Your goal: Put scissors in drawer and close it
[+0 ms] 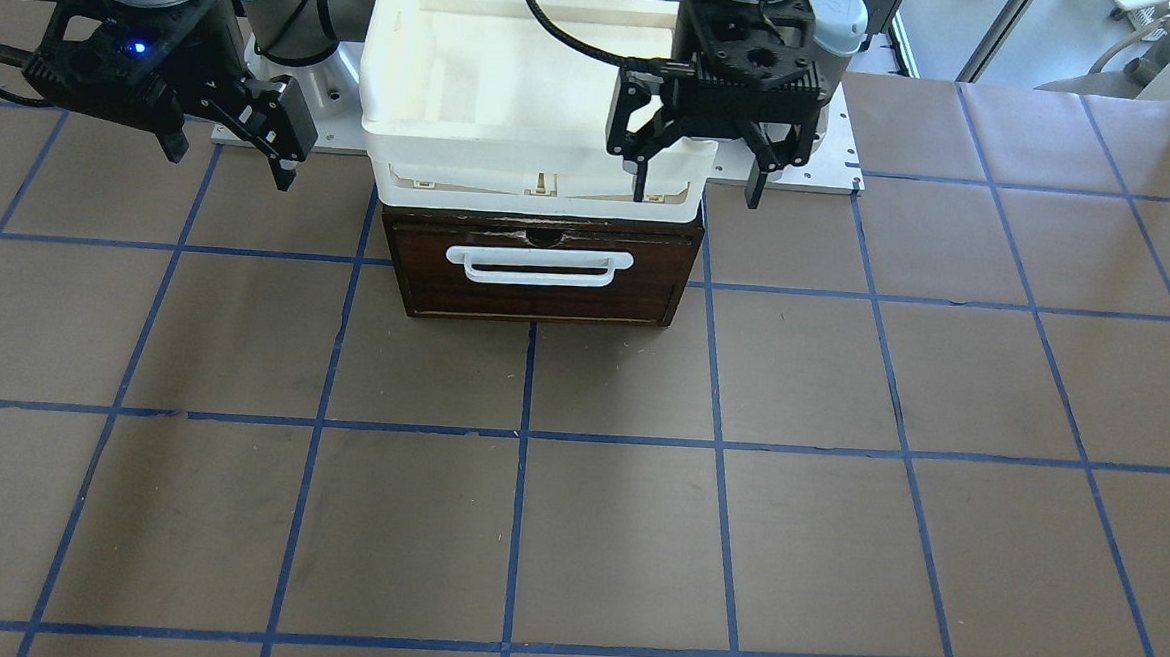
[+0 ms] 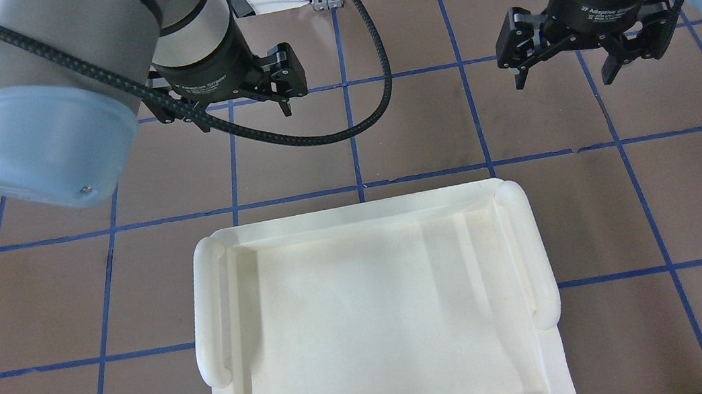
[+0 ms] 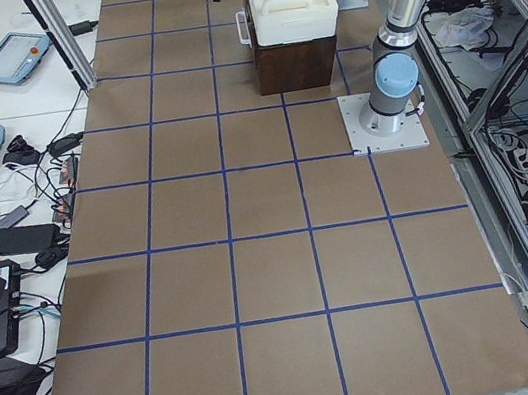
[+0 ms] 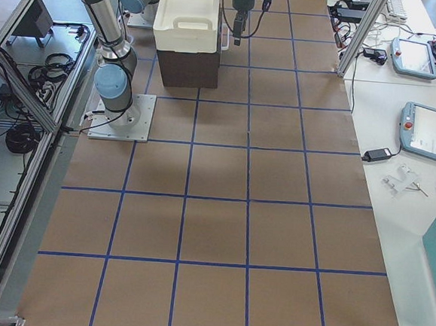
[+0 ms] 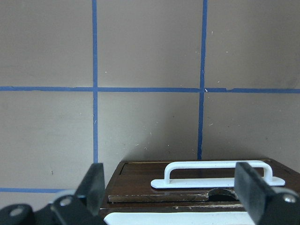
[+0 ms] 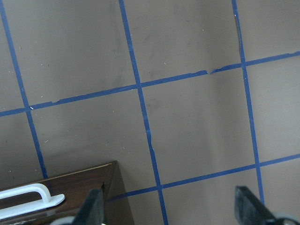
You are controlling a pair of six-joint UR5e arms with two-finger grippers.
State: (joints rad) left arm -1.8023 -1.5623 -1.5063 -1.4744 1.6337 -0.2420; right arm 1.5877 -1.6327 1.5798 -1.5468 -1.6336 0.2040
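The drawer (image 1: 536, 301) is shut, its dark brown front and white bar handle (image 1: 538, 264) facing away from the robot. It also shows in the left wrist view (image 5: 140, 180) and at the corner of the right wrist view (image 6: 84, 187). The scissors show in no view. My left gripper (image 1: 698, 184) hangs open and empty above the drawer's front edge; it also shows in the overhead view (image 2: 245, 112). My right gripper (image 1: 229, 155) is open and empty, off to the drawer's side above the table; it also shows in the overhead view (image 2: 564, 79).
A white tray (image 2: 210, 310) sits on top of the drawer cabinet, with nothing in it. The brown table (image 1: 634, 531) carries a blue tape grid. The arm bases stand on a white plate (image 1: 835, 151) behind the cabinet.
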